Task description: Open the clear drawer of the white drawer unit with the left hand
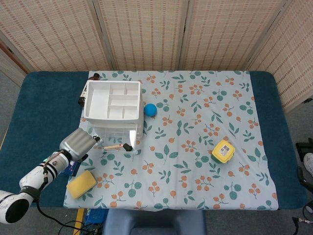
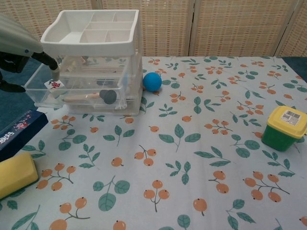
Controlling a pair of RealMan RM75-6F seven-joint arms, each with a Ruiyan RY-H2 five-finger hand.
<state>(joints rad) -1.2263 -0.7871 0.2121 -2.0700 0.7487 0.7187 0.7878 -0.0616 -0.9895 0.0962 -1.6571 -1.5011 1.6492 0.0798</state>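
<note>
One arm shows in the head view: the left robot hand sits at the front left corner of the clear drawer, which protrudes toward 6 o'clock from the white drawer unit. Drawer travel runs 12 to 6; its long axis runs 3 to 9. Finger contact is hidden here.

Chest view: left robot hand at 9 o'clock of the drawer, one dark fingertip hooked on the drawer's rim, another dark finger just outside the drawer's left end. Right robot hand absent from both views.
</note>
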